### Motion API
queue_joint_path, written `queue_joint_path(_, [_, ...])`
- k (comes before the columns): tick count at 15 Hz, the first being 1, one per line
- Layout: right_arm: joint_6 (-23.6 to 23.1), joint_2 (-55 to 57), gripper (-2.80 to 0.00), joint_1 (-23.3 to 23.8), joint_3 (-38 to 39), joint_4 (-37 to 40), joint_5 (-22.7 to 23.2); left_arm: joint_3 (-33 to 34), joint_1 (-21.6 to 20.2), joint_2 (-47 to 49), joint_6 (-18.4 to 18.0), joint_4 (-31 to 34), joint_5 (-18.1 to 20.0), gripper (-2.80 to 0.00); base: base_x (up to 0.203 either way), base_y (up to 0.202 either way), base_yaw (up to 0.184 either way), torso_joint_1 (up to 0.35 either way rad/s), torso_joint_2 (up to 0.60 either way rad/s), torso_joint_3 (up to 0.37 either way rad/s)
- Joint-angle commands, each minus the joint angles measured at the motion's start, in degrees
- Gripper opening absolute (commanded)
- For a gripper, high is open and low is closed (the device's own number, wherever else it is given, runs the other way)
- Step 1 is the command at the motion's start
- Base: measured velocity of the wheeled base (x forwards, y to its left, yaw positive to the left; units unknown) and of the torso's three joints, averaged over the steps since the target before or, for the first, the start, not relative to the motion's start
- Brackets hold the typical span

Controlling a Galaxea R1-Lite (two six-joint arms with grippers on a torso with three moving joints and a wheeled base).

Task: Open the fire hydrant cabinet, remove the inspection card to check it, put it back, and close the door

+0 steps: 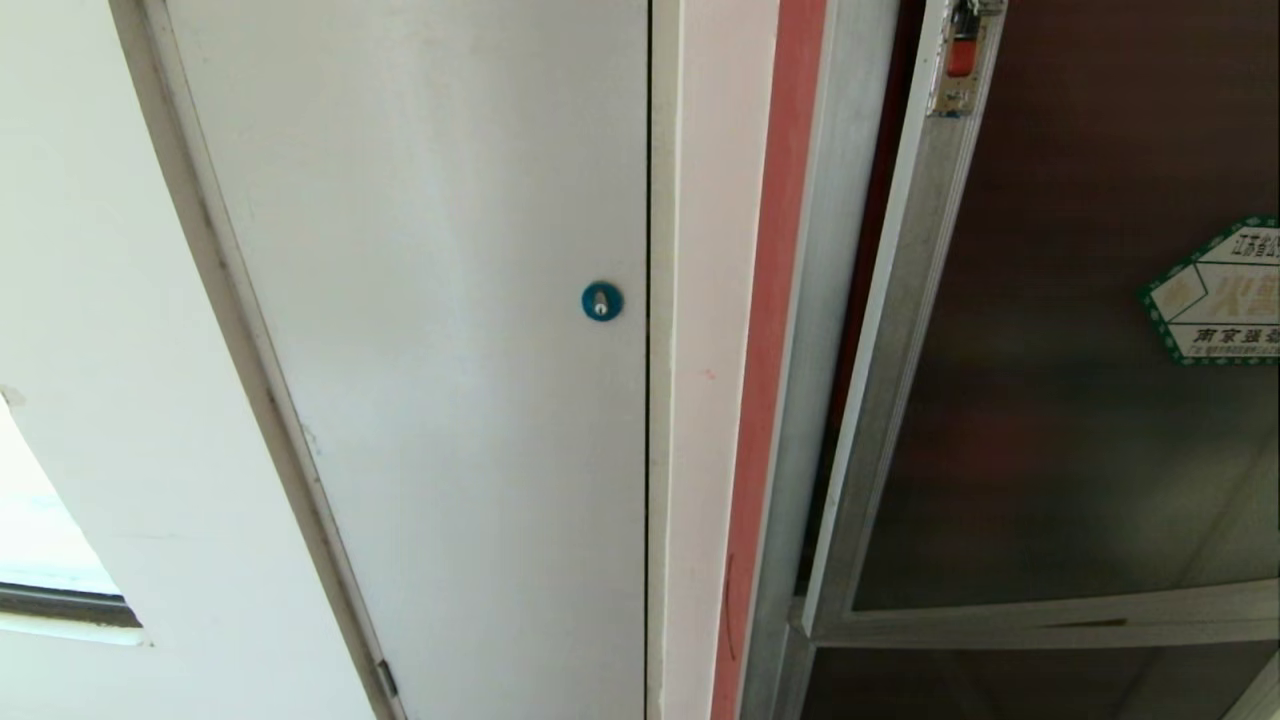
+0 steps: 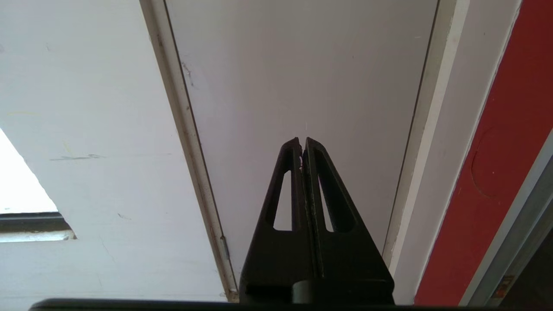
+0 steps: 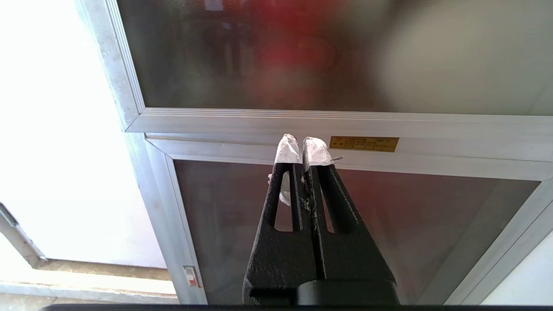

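Right gripper [image 3: 302,149]: nearest the right wrist camera; black fingers clenched together, empty, white wrapping on both tips. It points at the aluminium rail between the upper and lower glass panes, not visibly touching either.
Left gripper [image 2: 302,144]: black fingers pressed tight, holding nothing, aimed at the panel door [image 2: 302,77]; contact cannot be told.
Arms in head view: neither shows.
Door [image 1: 1060,380]: right side of the head view, aluminium frame around dark tinted glass. Its latch edge stands slightly off the cabinet frame, with a dark gap between them, so it looks ajar.
Latch [image 1: 962,55]: small metal fitting with a red mark, high on the door's left frame member.
Cabinet [image 1: 815,330]: silver metal upright just left of the door, with a red strip beside it. Red shapes show blurred through the glass in the right wrist view; contents cannot be made out.
Lower door [image 3: 354,224]: smaller framed glass pane under the rail, a small red-marked tag low on its frame.
Sticker [image 1: 1215,290]: hexagonal, green border, white field, on the door glass at the right edge, partly cut off. Chinese characters, not fully legible.
Yellow label [image 3: 363,144]: on the rail just beside the right gripper tips; print too small to read.
Panel door lock [image 1: 601,301]: round, blue, near the panel's right edge.
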State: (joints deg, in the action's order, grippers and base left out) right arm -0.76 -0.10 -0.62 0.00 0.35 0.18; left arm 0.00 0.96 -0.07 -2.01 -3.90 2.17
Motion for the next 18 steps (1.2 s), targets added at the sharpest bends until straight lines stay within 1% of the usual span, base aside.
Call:
queue_joint_path(1, [-0.03, 0.1, -2.8, 0.01, 0.0, 0.0, 0.0, 1.67, 0.0, 0.07, -0.01, -0.05, 0.03, -2.8, 0.0, 0.0, 0.0, 0.0, 0.0, 0.0])
queue_joint_path(8, [-0.03, 0.1, -2.8, 0.01, 0.08, 0.0, 0.0, 1.67, 0.0, 0.07, 0.06, -0.05, 0.03, -2.8, 0.0, 0.0, 0.0, 0.0, 0.0, 0.0])
queue_joint_path(10, [-0.03, 0.1, -2.8, 0.01, 0.0, 0.0, 0.0, 1.48, 0.0, 0.07, -0.56, -0.46, 0.03, -2.8, 0.0, 0.0, 0.0, 0.0, 0.0, 0.0])
queue_joint_path(12, [-0.03, 0.1, -2.8, 0.01, 0.02, 0.0, 0.0, -1.51, 0.0, 0.12, -0.9, -0.5, 1.03, -2.8, 0.0, 0.0, 0.0, 0.0, 0.0, 0.0])
queue_joint_path(14, [-0.03, 0.1, -2.8, 0.01, 0.0, 0.0, 0.0, -6.36, 0.0, 3.02, -0.85, -0.37, 5.06, -2.8, 0.0, 0.0, 0.0, 0.0, 0.0, 0.0])
queue_joint_path(17, [-0.03, 0.1, -2.8, 0.01, 0.04, 0.0, 0.0, -13.98, 0.04, 16.51, -0.79, -0.62, 12.5, -2.8, 0.0, 0.0, 0.0, 0.0, 0.0, 0.0])
queue_joint_path(18, [-0.03, 0.1, -2.8, 0.01, 0.0, 0.0, 0.0, -17.87, 0.1, 22.1, -0.79, -0.65, 15.86, -2.8, 0.0, 0.0, 0.0, 0.0, 0.0, 0.0])
